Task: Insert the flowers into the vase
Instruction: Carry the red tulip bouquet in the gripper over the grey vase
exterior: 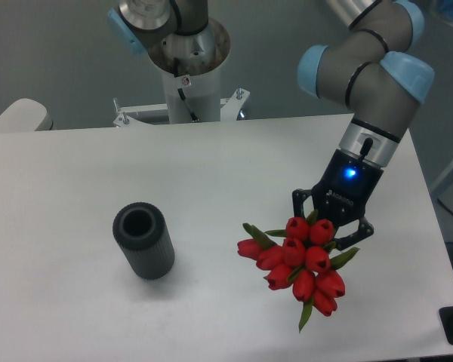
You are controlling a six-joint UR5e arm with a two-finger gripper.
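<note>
At the white table (pixel 211 173), two task items and one arm are logged.

Item one: the vase (pixel 143 241). Dark cylinder with ribbed sides, standing upright left of centre, round mouth open toward the camera. Nothing is seen in it.

Item two: the flowers (pixel 298 264). Tight bunch of red closed tulip heads with a few narrow green leaves, located right of centre, well apart from the vase. One leaf tip trails toward the near edge. The heads hang well above the table. The stems are hidden under the heads and the tool.

Item three: the gripper (pixel 332 220), black, with a blue light lit on the wrist above it. It sits directly over the upper end of the bunch, fingers (pixel 362 231) flanking the top tulip heads. The fingers appear closed in around the bunch, pinching it, though the contact itself is hidden by the blooms.

Status, as judged: the bunch is grasped; insertion is not yet done.

Handling note for the step in hand: the grip should be firm enough to keep the bunch from slipping, yet not crush the heads. The bunch is clear of the table and needs carrying left until over the vase, then turning stem-end down and centring on the mouth before lowering. The bunch looks wider than the mouth, so only the stems can enter; an off-centre descent could tip the vase.
</note>
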